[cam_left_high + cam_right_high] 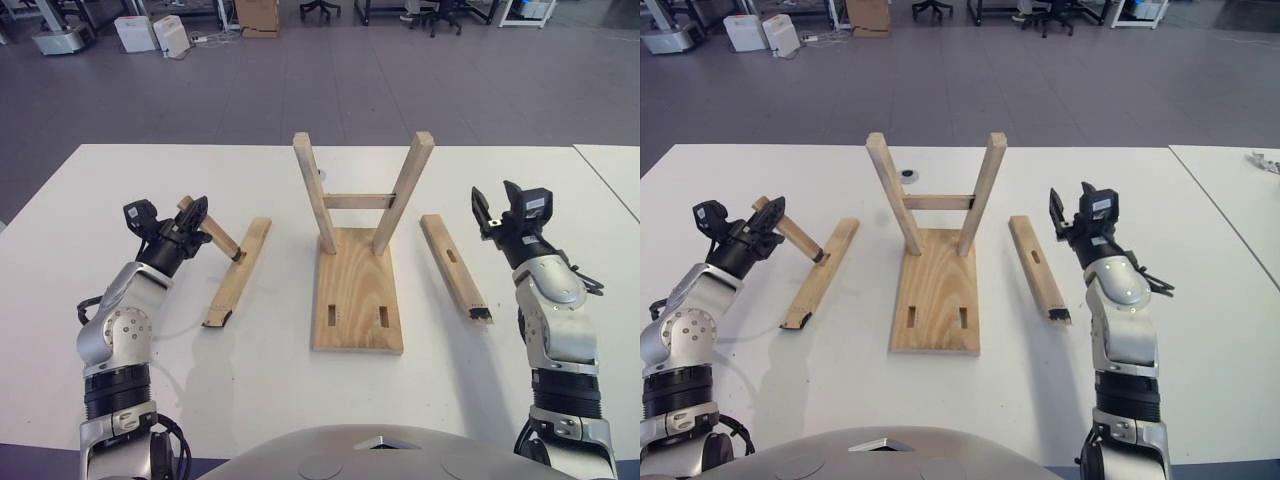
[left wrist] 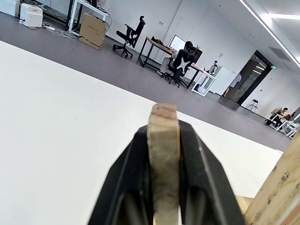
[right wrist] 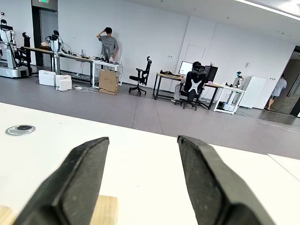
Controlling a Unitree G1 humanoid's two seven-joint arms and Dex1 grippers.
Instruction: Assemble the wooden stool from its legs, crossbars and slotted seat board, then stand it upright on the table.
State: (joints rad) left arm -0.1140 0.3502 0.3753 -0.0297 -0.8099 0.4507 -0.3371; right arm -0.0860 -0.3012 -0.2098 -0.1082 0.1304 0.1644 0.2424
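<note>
The slotted seat board (image 1: 357, 290) lies flat mid-table. Two legs (image 1: 314, 195) (image 1: 404, 195) stand in its far slots, tied by a crossbar (image 1: 358, 201). Two near slots (image 1: 384, 316) are bare. To the left a third leg (image 1: 240, 270) lies flat with a crossbar (image 1: 218, 237) stuck in it. My left gripper (image 1: 195, 215) is shut on that crossbar's free end (image 2: 163, 154). On the right a fourth leg (image 1: 455, 267) lies flat. My right gripper (image 1: 495, 207) hovers open just right of its far end, nothing between the fingers (image 3: 201, 183).
A small round grommet (image 1: 909, 176) sits in the table behind the stool. A second table (image 1: 612, 172) stands at the right with a narrow gap between. Bare white tabletop (image 1: 300, 400) lies in front of the seat board.
</note>
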